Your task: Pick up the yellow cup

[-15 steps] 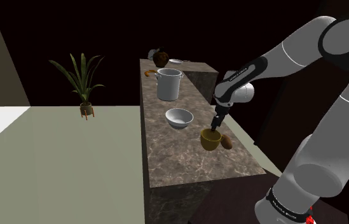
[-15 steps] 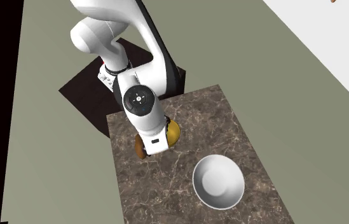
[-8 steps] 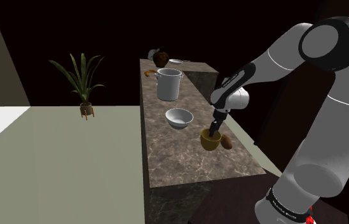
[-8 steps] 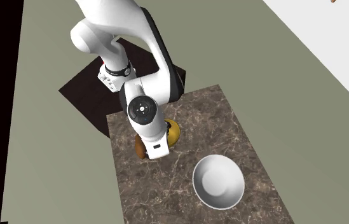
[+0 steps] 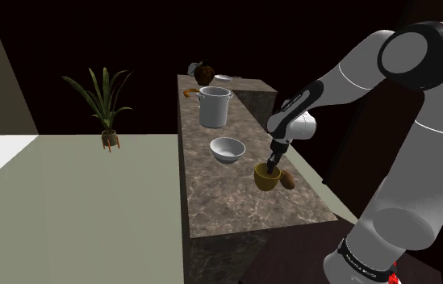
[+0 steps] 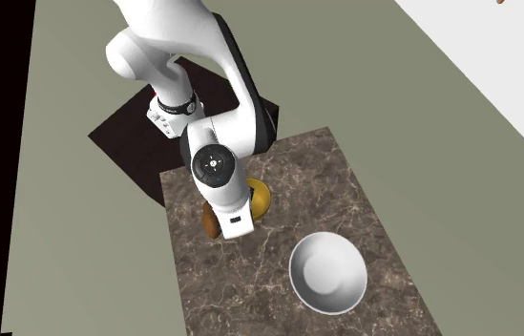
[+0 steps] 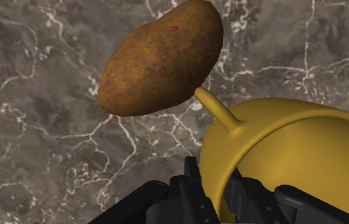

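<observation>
The yellow cup [image 5: 266,179] stands upright on the dark marble counter [image 5: 227,206], near its end closest to the stand. My gripper [image 5: 271,168] comes down onto the cup's rim from above. In the wrist view my gripper [image 7: 215,183] is shut on the yellow cup [image 7: 294,153], one finger outside the wall and one inside. The cup's thin handle points toward a brown potato [image 7: 160,57]. In the second exterior view the hand hides part of the yellow cup [image 6: 261,198].
The potato [image 5: 288,181] lies right beside the cup on the stand's side. A white bowl [image 5: 227,149] sits farther along the counter, then a steel pot [image 5: 215,107] and small items at the far end. A potted plant [image 5: 105,101] stands on the floor.
The arm swung in and the hand sank a little onto the cup's rim. The fingers have come together on the cup wall. Cup and potato stay put.
</observation>
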{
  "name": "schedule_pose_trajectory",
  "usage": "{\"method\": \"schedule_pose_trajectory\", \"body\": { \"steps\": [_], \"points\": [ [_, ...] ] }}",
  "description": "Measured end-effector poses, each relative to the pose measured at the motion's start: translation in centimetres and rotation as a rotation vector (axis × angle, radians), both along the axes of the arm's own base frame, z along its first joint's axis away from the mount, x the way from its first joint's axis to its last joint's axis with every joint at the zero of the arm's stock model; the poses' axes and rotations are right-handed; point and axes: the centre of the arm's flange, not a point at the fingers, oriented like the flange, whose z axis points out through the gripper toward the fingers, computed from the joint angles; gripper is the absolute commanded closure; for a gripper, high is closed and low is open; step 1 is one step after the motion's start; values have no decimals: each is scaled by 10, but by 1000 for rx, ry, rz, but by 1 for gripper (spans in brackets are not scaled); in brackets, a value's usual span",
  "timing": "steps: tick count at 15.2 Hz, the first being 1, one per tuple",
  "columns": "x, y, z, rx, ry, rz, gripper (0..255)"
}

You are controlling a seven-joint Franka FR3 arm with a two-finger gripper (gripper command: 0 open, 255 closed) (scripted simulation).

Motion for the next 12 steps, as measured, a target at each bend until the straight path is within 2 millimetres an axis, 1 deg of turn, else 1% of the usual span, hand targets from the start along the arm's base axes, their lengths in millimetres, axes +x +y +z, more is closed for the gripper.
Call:
{"method": "schedule_pose_trajectory", "body": {
  "steps": [3, 4, 12],
  "points": [
    [0, 0, 0, 0, 0, 0, 255],
    [0, 0, 3, 0, 1, 0, 255],
    [0, -1, 42, 1, 1, 1, 255]
  ]
}}
